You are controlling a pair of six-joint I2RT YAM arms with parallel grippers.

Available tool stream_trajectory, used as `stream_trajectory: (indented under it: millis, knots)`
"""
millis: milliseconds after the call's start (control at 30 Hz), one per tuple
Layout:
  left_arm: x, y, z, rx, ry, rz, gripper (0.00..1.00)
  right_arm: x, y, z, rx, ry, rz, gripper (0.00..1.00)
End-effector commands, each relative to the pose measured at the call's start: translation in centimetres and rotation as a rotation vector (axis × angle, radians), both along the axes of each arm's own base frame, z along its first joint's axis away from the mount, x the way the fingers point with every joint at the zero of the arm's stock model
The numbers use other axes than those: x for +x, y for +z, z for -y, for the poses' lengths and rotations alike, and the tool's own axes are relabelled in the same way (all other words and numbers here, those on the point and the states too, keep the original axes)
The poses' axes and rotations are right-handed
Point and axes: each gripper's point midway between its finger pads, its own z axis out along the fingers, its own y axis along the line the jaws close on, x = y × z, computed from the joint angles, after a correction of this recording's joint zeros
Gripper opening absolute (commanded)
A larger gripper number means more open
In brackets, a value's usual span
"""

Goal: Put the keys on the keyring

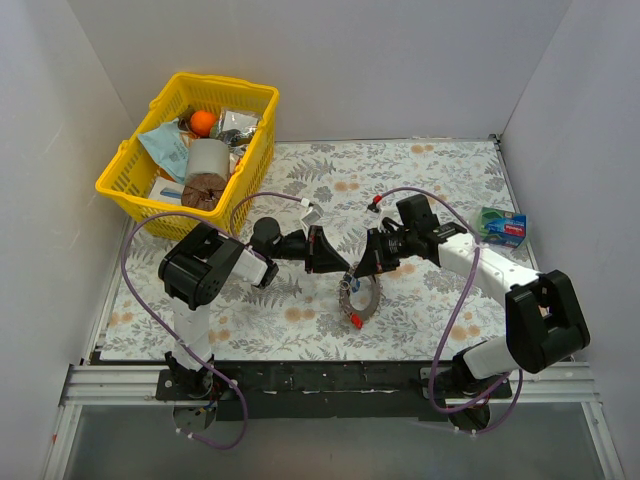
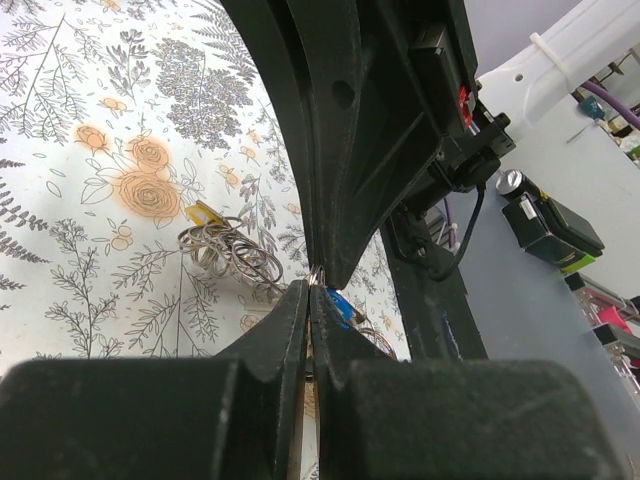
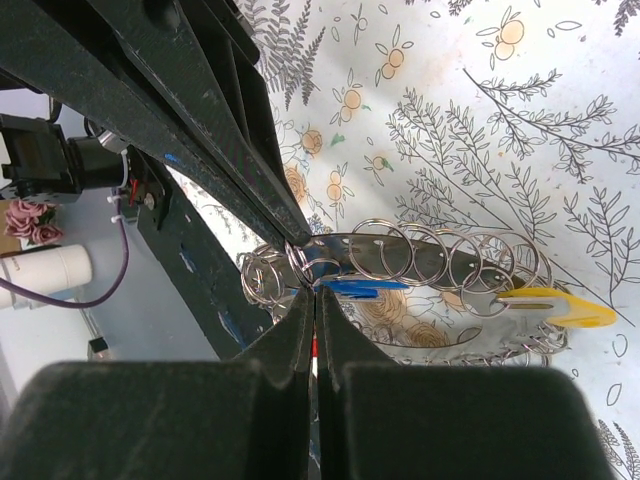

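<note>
The keyring (image 1: pixel 372 303) is a silvery band carrying several small split rings, seen up close in the right wrist view (image 3: pixel 400 255). It is at the middle of the floral mat, with a red key (image 1: pixel 355 321) at its lower end. A blue key (image 3: pixel 350 287) and a yellow one (image 3: pixel 555 305) hang on it. My left gripper (image 1: pixel 338 264) and right gripper (image 1: pixel 364 266) meet tip to tip at its upper end. Both are shut, pinching thin ring wire beside the blue key (image 2: pixel 338 305). The left gripper's tips (image 2: pixel 312 290) and the right's (image 3: pixel 315 293) hide the exact grip.
A yellow basket (image 1: pixel 130 185) full of items stands at the back left. A teal box (image 1: pixel 503 227) lies at the right edge of the mat. White walls enclose three sides. Purple cables loop over both arms.
</note>
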Motion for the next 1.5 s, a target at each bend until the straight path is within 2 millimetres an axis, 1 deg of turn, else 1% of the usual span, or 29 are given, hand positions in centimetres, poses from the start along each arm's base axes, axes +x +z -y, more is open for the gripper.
stream_trajectory:
  millis: [0,400,667,767,833,867,933,967,1067,1167,1333,1367,1433,1467]
  knots:
    - [-1.1,8.7,-0.6,-0.305,-0.006,0.509,0.00,-0.8,-1.6,0.3,-0.025,0.021,-0.027,0.01]
    - [-1.3,9.3,-0.8,-0.313,-0.004,0.519,0.00,-1.1,-2.7,0.2,-0.019,0.036,-0.047,0.01]
    - [-1.6,10.2,-0.9,-0.324,-0.006,0.534,0.00,-1.0,-2.8,-0.1,-0.001,0.050,-0.045,0.02]
    - [-1.7,10.5,-0.9,-0.329,-0.005,0.540,0.00,-1.2,-2.7,-0.3,0.014,0.065,-0.048,0.06]
    - [-1.8,10.6,-0.9,-0.331,-0.008,0.541,0.00,-1.2,-2.5,-0.4,0.022,0.075,-0.043,0.11]
    - [-1.8,10.7,-1.0,-0.332,-0.008,0.546,0.00,-1.2,-2.5,-0.4,0.023,0.078,-0.041,0.16]
    - [-1.9,10.8,-1.0,-0.333,-0.013,0.549,0.00,-1.2,-2.3,-0.4,0.028,0.087,-0.031,0.20]
    - [-1.9,10.9,-0.9,-0.334,-0.013,0.552,0.00,-1.3,-2.3,-0.4,0.026,0.090,-0.030,0.24]
    - [-1.9,11.0,-1.0,-0.336,-0.015,0.551,0.00,-1.3,-2.2,-0.3,0.023,0.097,-0.021,0.29]
    - [-2.0,11.3,-1.0,-0.339,-0.015,0.557,0.00,-1.2,-1.9,-0.3,0.026,0.102,-0.006,0.36]
    - [-2.1,11.4,-1.0,-0.341,-0.018,0.559,0.00,-1.2,-1.0,-0.2,0.032,0.123,0.041,0.44]
    - [-2.1,11.4,-1.1,-0.341,-0.016,0.562,0.00,-1.2,-0.8,-0.1,0.034,0.129,0.054,0.47]
    - [-2.1,11.4,-1.1,-0.341,-0.015,0.562,0.00,-1.1,-0.2,0.0,0.035,0.134,0.096,0.50]
    - [-2.2,11.4,-1.0,-0.342,-0.018,0.562,0.00,-1.1,0.4,0.1,0.041,0.134,0.119,0.54]
